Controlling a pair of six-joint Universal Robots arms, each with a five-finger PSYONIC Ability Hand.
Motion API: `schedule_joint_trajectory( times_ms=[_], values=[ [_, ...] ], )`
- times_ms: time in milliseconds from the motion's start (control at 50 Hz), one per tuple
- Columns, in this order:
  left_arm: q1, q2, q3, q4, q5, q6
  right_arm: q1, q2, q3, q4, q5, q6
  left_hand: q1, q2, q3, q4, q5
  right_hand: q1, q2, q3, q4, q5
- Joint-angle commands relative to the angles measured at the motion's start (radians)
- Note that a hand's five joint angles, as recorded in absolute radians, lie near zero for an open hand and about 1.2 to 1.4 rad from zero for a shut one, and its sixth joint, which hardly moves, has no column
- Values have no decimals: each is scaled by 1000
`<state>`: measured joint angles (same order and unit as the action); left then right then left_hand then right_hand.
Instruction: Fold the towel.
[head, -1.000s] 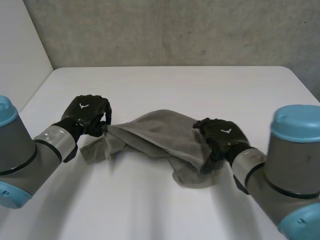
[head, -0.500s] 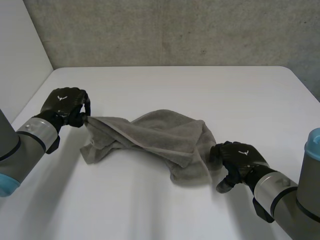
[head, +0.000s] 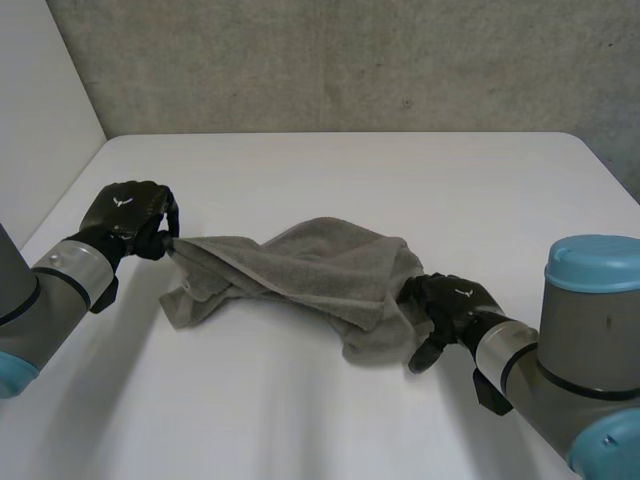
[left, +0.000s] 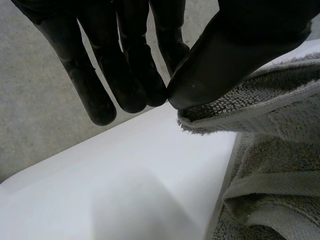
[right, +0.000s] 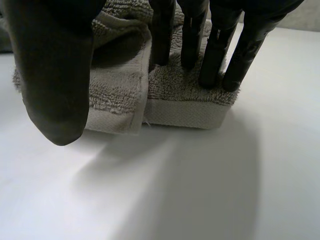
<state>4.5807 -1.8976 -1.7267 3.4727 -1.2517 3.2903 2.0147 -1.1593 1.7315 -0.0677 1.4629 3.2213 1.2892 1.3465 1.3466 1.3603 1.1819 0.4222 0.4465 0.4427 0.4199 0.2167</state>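
Right wrist view: the right robot hand (right: 55, 75) is spread wide, its straight fingers (right: 215, 55) pressing a hemmed corner of the grey towel (right: 185, 95), the thumb clear of it. Head view: the towel lies crumpled mid-table (head: 400, 170). Left wrist view: the left robot hand (left: 235, 45) pinches the opposite corner between thumb and fingertips.

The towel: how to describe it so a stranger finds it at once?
On the white table, between the two black hands, the towel lies crumpled: the left hand pinches a corner, the right hand presses its other end. It alone is soft grey cloth.
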Motion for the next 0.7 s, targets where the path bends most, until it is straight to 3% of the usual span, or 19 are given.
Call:
schedule_joint_trajectory(
  times_ms=[20,360,400,420,460,500,700],
  values=[
    [0,-1,-2,0,0,0,24,49,-50,-14,31,3,107,50,50,36,40,-32,-56,-52,-30,-1],
    [0,-11,-2,0,0,0,88,167,-153,-18,59,35,107,50,50,36,40,36,11,15,38,67],
    [0,-11,-2,0,0,0,91,181,-167,-18,70,35,107,50,50,36,40,278,253,257,280,309],
    [0,-11,-2,0,0,0,92,181,-167,-18,70,35,107,50,50,36,40,279,255,259,282,310],
    [0,-11,-2,0,0,0,90,173,-174,-21,76,35,107,50,50,36,40,878,854,857,880,909],
    [0,-11,-2,0,0,0,82,161,-181,-27,76,38,107,50,50,36,40,973,949,953,975,1004],
    [-3,18,22,-14,-5,-6,29,-10,-290,-12,17,43,107,50,50,36,40,974,950,954,976,1005]
  ],
)
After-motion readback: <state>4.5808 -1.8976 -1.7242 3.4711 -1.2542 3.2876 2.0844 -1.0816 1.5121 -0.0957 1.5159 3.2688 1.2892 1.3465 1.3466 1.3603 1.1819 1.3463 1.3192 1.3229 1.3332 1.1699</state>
